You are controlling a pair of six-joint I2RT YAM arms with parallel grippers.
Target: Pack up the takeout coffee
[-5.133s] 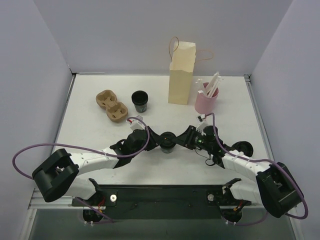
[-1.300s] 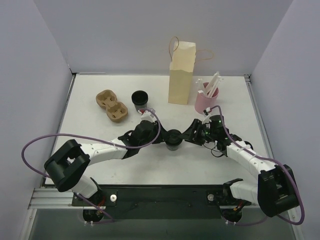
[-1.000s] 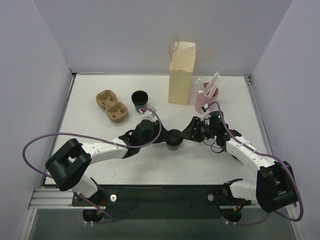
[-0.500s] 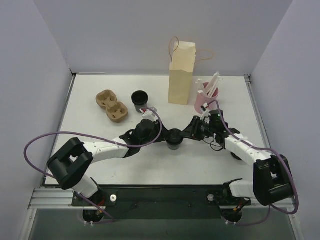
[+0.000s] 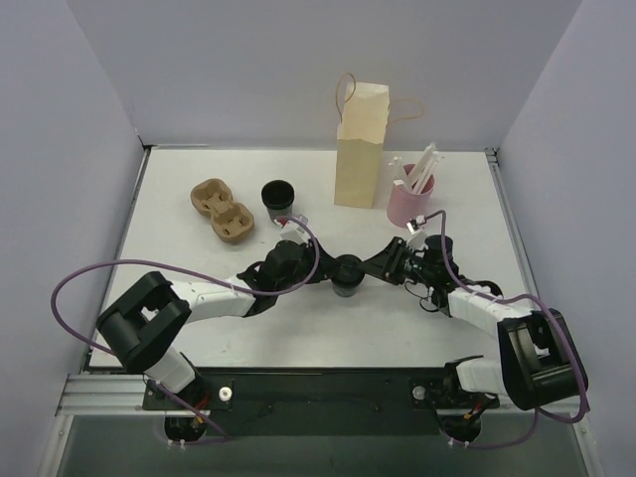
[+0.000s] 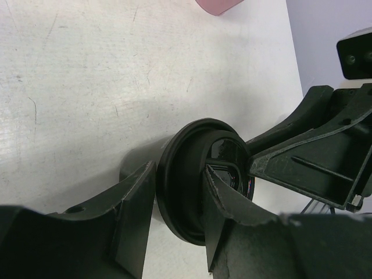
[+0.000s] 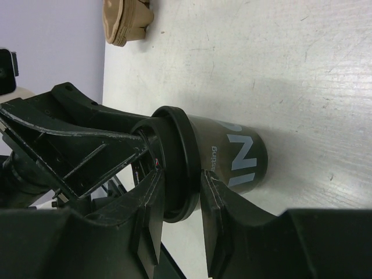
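A dark coffee cup (image 5: pixel 346 283) with a black lid (image 5: pixel 346 266) stands mid-table. My left gripper (image 5: pixel 326 272) comes at it from the left and my right gripper (image 5: pixel 368 268) from the right. In the left wrist view my gripper (image 6: pixel 180 177) is shut across the lid's rim (image 6: pixel 180 192), one finger over the lid and one under the rim. In the right wrist view my gripper (image 7: pixel 183 181) is shut across the same lid (image 7: pixel 177 154), above the printed cup wall (image 7: pixel 238 154).
A second dark cup (image 5: pixel 278 200), open-topped, and a brown pulp cup carrier (image 5: pixel 222 210) stand at the back left. A tall paper bag (image 5: pixel 360 144) and a pink cup of stirrers (image 5: pixel 409 202) stand at the back right. The carrier also shows in the right wrist view (image 7: pixel 125 20).
Since five seconds ago both grippers and the cup have shifted a little away and to the right. In the last second the right arm's forearm shifted only slightly; the cup has stayed put.
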